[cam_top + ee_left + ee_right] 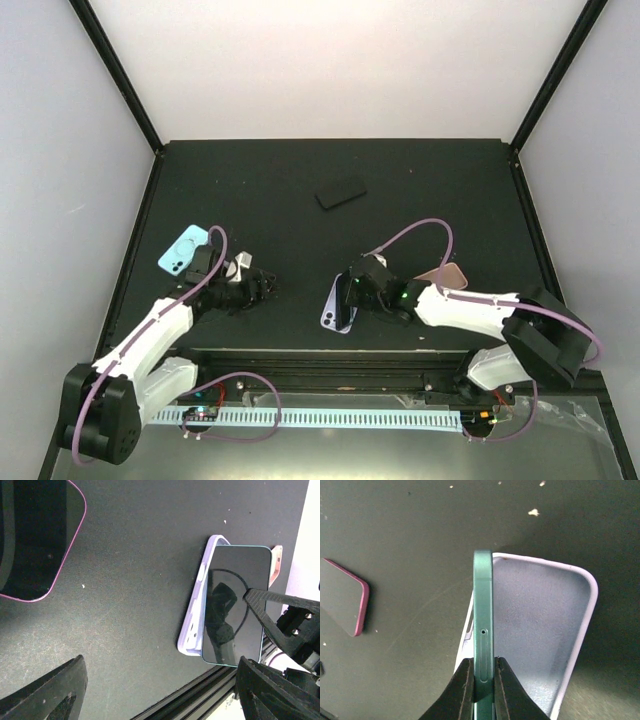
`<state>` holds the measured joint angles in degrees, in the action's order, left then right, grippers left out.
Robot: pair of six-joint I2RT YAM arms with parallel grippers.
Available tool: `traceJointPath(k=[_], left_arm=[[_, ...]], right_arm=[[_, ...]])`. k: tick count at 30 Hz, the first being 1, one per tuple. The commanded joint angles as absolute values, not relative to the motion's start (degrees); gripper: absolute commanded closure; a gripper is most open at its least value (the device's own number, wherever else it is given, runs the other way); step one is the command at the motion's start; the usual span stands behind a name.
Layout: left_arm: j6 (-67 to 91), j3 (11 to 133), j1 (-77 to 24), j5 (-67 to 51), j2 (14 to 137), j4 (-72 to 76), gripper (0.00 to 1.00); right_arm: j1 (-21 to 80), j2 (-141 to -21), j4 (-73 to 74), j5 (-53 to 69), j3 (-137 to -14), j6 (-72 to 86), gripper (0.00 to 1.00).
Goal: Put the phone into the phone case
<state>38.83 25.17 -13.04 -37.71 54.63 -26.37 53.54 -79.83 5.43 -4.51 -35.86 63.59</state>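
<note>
The green phone (483,605) stands on its long edge, clamped between my right gripper's (483,662) fingers. It rests along the left wall of the lilac phone case (540,625), which lies open side up on the black table. In the left wrist view the phone (235,600) leans over the case (196,615), dark screen showing. In the top view my right gripper (354,290) is over the case (336,312) near the front edge. My left gripper (262,285) is open and empty to the left of the case, fingers (50,692) wide apart.
A dark phone with a magenta rim (340,192) lies further back and shows in both wrist views (342,595) (35,535). A light blue case (183,250) lies at the left. A peach case (445,275) lies behind my right arm. The metal front rail (210,690) is close.
</note>
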Motion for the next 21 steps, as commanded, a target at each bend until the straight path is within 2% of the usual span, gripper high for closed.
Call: traceJointPath(k=[1,8,13,21], left_arm=[[40.13,23.68,-14.28,-38.21,55.23,-21.95,0.18],[42.04,21.38,-16.22,-41.10,57.25,-17.68,0.19],[43.13,20.20,-17.31,-40.96,57.39,-16.18,0.21],[45.21,19.51,-19.70,-42.12,59.35,-11.90,0.21]], right_arm=[[52.58,-80.68,-6.49,-2.34,-34.39,62.83,0.99],[51.92,-84.28,-13.83,4.45,-35.14,56.96,0.99],[51.96,-86.77,-18.96,8.04,-34.15,58.43,0.99],[51.94,-88.81,-22.41,7.37,-33.01,59.28,0.99]])
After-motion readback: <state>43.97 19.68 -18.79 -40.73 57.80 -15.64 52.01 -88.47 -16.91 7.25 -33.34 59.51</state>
